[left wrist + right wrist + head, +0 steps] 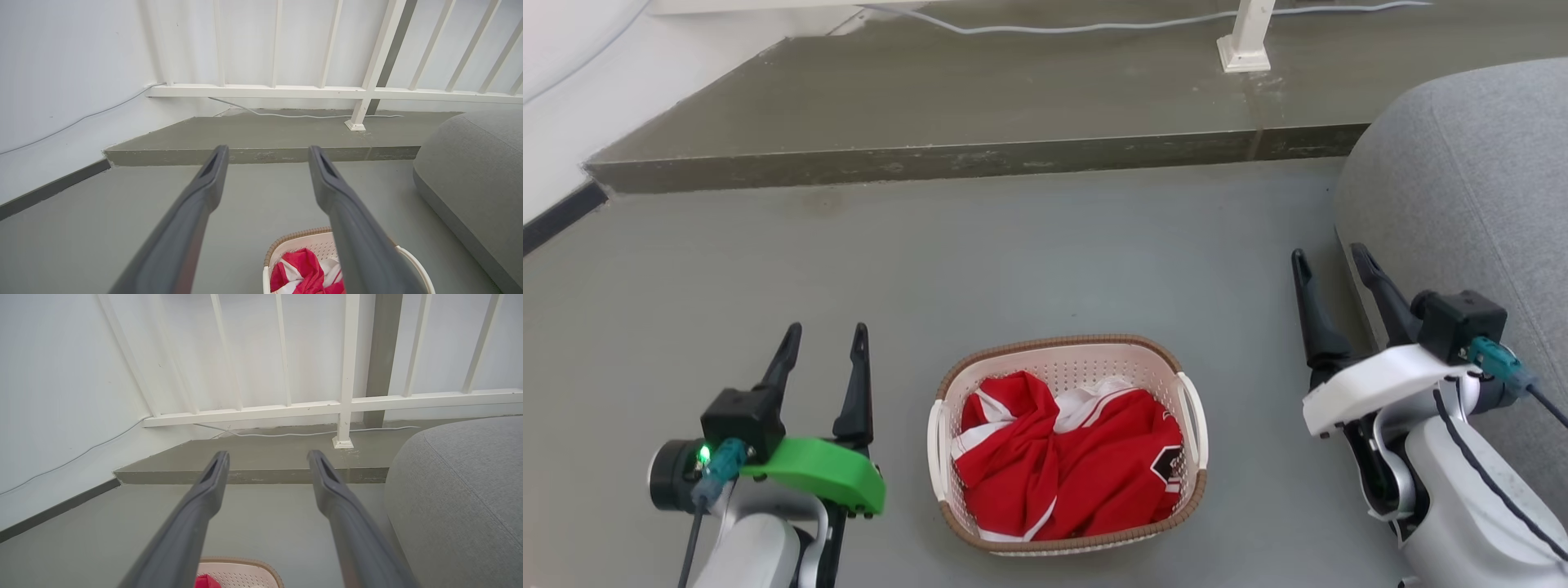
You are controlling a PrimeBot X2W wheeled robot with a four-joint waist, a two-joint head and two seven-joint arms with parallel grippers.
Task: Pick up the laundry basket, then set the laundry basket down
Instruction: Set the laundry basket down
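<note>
Because the cream-white perforated plastic laundry basket (1086, 367), rimmed in brown woven-look trim, sits on the grey floor (1013, 261) at lower centre of the head view, holding a crumpled red-and-white garment (1078, 465), the left gripper (827, 328) and right gripper (1327, 251) flank it, fingers apart and empty, likely poised for its 2 white side handles (1194, 412).

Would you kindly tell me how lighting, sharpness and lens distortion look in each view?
Head view: soft, even light, the laundry basket sharp with barely any shadow. Left wrist view: the wide-angle lens fans the railing bars outward, and the fingers of the left gripper blur near the lens. Right wrist view: the same fanning, with the fingers of the right gripper likewise soft.
</note>
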